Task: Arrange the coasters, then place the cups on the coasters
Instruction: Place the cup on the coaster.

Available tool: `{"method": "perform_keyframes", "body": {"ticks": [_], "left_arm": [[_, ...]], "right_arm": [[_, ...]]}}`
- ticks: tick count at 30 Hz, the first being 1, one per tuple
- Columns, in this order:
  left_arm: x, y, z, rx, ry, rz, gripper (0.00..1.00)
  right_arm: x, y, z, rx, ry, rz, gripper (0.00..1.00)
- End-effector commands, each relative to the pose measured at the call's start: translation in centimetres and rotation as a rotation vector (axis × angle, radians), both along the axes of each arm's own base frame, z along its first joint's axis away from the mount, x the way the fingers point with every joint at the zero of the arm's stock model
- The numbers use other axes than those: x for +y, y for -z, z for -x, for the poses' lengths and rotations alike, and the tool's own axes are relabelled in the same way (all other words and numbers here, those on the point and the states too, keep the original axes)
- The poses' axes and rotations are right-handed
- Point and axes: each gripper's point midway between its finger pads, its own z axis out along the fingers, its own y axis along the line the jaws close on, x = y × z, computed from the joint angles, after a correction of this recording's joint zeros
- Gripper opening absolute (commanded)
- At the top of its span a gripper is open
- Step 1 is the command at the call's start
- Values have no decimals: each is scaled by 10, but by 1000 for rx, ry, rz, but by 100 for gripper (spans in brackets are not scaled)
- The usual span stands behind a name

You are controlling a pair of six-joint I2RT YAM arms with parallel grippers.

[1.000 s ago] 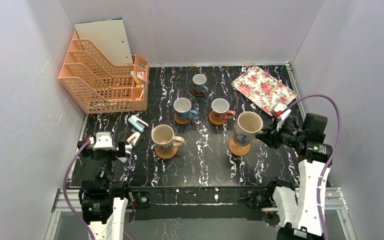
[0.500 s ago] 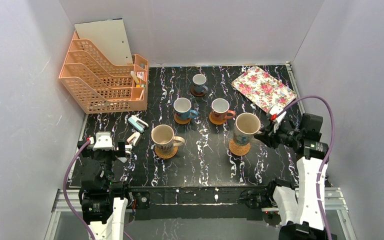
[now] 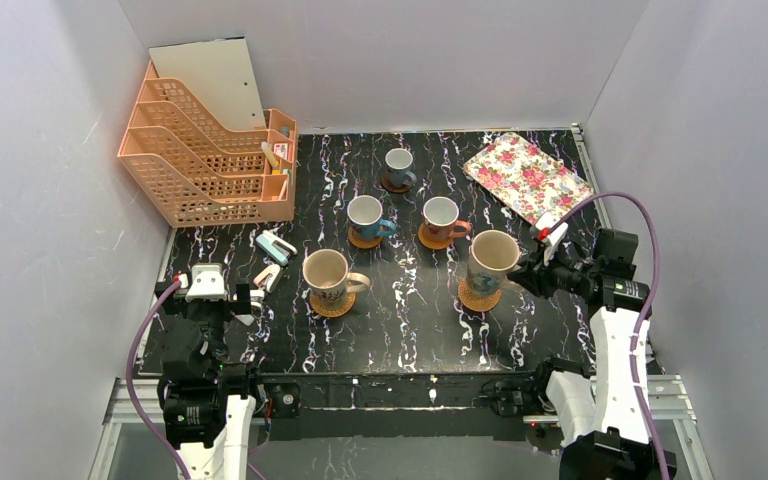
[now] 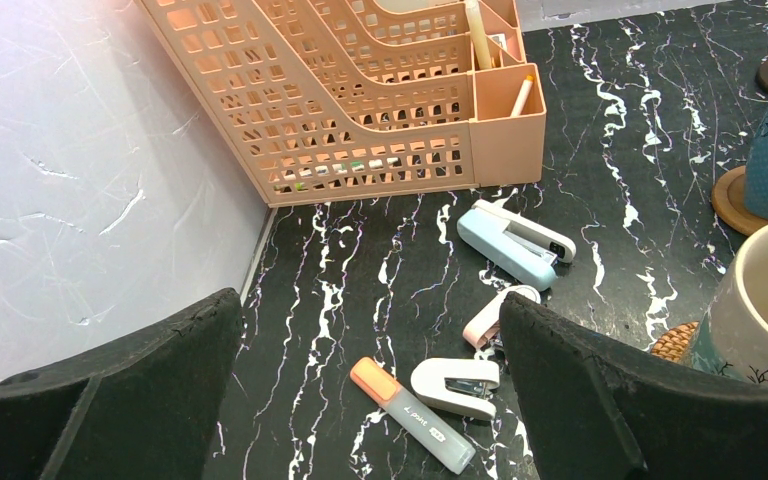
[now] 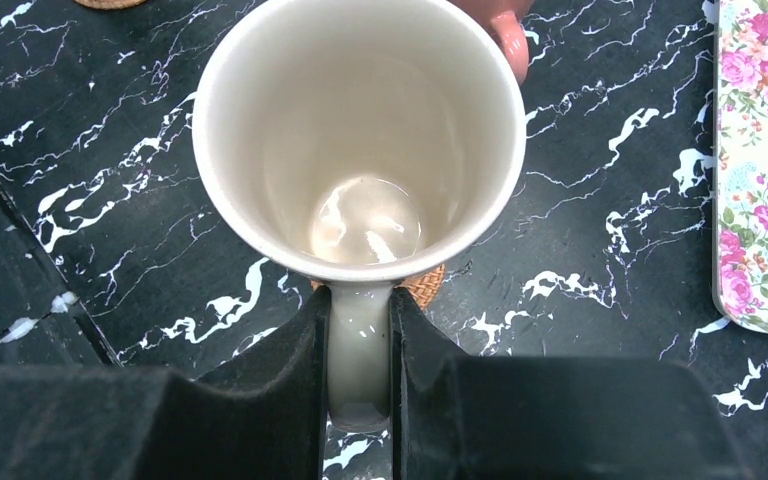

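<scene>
**Top view.** The right gripper pinches the handle of a beige mug. The mug body is just ahead of the jaws, over a wicker coaster. I cannot tell whether its base is touching the coaster.
- Mugs: five (two beige, two blue, one orange).
- Coasters: five, each with a mug on or over it.
- One floral tray, beyond the jaws.

The left gripper is well apart from all of these.

**Left wrist.** The left gripper has its jaws spread wide with nothing between them. Ahead of them lie staplers and one highlighter. Off to their right is the rim of the second beige mug.

**Right wrist.** The jaws are nearly closed, clamped on either side of the handle. A sliver of the coaster shows under the mug, just ahead of the right jaw.

**Judgement.**
- The base looks off-centre on the coaster.
- Level the mug and centre it.
- Lower it until it sits flat.
- Open the jaws only enough to free the handle.
- Withdraw straight back so the mug is not dragged.
</scene>
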Motion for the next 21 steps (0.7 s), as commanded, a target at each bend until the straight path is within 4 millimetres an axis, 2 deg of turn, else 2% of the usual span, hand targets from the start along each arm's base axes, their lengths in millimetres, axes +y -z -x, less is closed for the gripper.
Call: {"method": "perform_keyframes", "body": {"ticks": [1,8,21], "left_arm": [[1,-7,3,-19,-8,-4,98],[1,-7,3,-18,-6,-5,98],[1,-7,3,-18,-5,-4,98]], "right_arm": [[14,-24,-3,-150,-92,-45,1],[10,-17,-10,-233,-46,-32,1],[8,-5,-13,-197,-51,-18,1]]}}
